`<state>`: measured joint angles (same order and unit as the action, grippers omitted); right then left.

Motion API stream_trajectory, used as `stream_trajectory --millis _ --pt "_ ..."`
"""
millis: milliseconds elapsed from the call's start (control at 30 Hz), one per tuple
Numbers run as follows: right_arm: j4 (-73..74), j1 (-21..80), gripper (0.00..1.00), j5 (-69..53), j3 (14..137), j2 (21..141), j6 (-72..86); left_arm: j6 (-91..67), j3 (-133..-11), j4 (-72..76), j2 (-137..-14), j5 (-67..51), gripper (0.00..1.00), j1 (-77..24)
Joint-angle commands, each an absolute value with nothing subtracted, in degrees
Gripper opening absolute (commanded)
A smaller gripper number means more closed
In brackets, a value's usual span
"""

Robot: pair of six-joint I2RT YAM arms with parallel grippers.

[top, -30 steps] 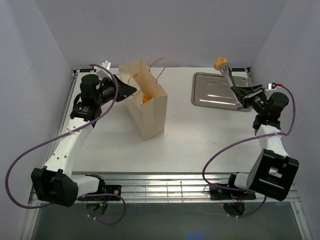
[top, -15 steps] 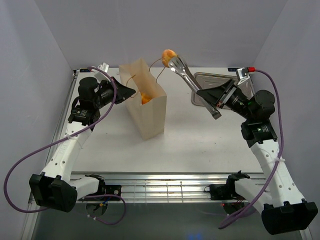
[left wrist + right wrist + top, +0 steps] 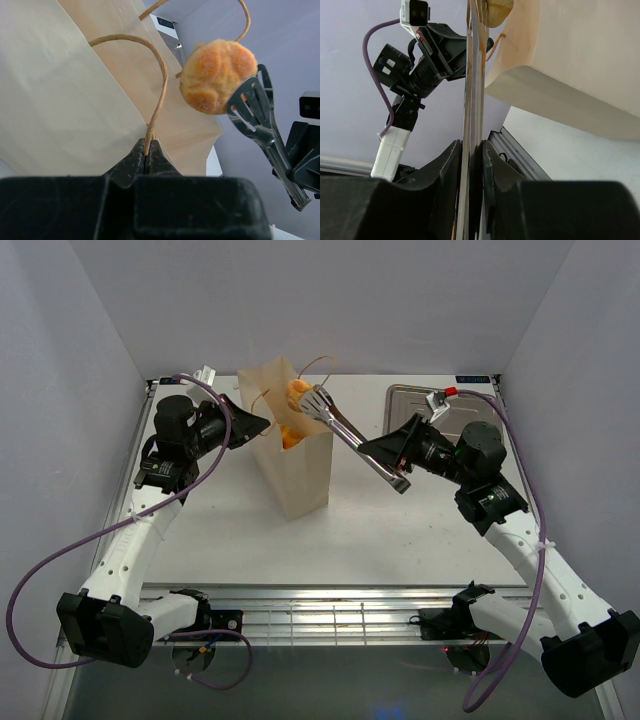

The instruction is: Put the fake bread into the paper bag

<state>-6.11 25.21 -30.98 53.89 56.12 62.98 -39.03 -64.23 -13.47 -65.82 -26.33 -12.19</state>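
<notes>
As a bun (image 3: 297, 390) is hovering above the paper bag (image 3: 298, 462),
left gripper (image 3: 264, 422) is pinching its handle (image 3: 161, 75), right gripper (image 3: 386, 448) squeezing tongs (image 3: 345, 428).

Matt paper bag (image 3: 300, 468), shiny metal tongs (image 3: 352, 438)

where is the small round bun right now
In the top view the small round bun is gripped in the tips of the metal tongs, just above the open top of the paper bag, toward the back left.
</notes>
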Motion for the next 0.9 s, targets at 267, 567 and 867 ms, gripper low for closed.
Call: stream_trajectory --millis 267,567,867 --pt "-11.69 25.75 0.34 -29.97 52.56 57.30 63.72 -38.67 -65.13 -15.12 -63.19 -26.28 0.00 -12.48" --pt "-13.71 25.84 0.44 -30.50 51.68 57.83 65.30 -38.50 -64.95 -15.56 -62.67 -26.10 0.00 -12.48" --pt "-14.33 25.84 0.43 -31.29 53.43 57.48 65.39 -38.50 -64.60 -15.56 -62.58 -25.84 0.00 -12.48"
